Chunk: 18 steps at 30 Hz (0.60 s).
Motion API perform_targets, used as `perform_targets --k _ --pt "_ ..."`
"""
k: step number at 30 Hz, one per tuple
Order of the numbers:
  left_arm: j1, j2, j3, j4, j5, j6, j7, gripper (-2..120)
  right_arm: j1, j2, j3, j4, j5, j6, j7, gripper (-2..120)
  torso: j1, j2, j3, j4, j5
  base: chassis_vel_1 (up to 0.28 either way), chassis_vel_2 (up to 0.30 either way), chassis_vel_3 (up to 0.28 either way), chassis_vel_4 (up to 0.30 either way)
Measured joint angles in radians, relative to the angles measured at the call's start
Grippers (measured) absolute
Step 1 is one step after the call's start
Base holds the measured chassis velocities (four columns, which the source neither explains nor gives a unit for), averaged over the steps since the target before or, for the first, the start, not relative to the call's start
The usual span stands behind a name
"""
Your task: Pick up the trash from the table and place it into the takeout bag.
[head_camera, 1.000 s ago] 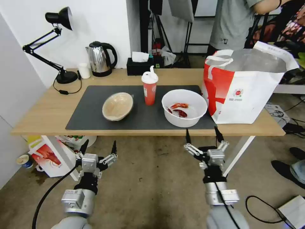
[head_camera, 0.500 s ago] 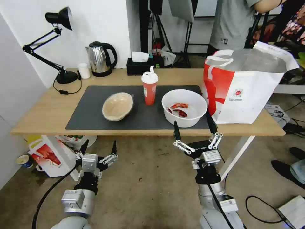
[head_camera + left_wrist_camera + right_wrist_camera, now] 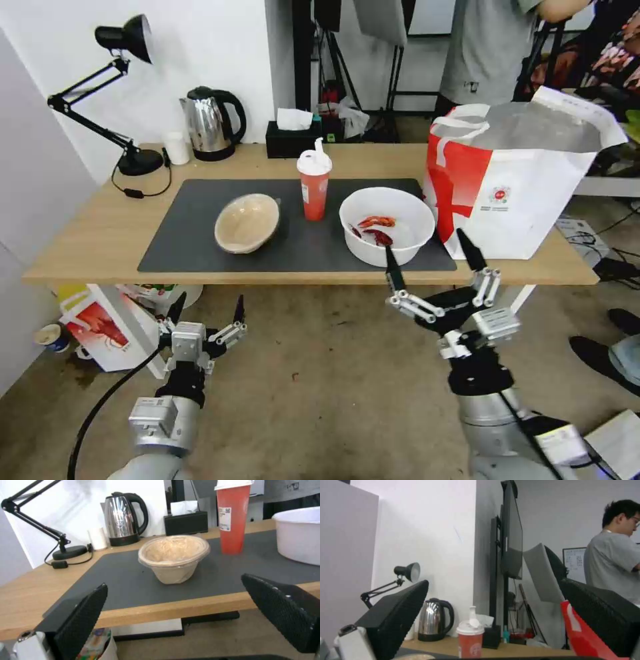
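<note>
Red cup upright on table, right pincer wide, left pincer wide below edge

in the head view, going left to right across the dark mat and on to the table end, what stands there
tan paper bowl → red cup → white plastic bowl → takeout bag

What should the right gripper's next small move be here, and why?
Probably forward and up toward the white plastic bowl. The right gripper is open at the table edge just before that bowl, nearest the takeout bag; the left gripper hangs low.
</note>
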Motion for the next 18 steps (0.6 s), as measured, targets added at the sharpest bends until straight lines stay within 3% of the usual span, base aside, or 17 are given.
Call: perform_targets --k 7,18 --pt "0.000 0.000 0.000 0.000 0.000 0.000 0.000 100 0.026 -0.161 0.198 0.008 0.257 -0.118 -0.081 100 0.000 0.000 0.000 0.0000 0.0004 0.000 0.000 0.000 0.000" --pt "0.000 0.000 0.000 0.000 0.000 0.000 0.000 100 0.159 -0.332 0.319 0.007 0.460 -0.282 -0.127 100 0.000 0.000 0.000 0.0000 0.0005 0.000 0.000 0.000 0.000"
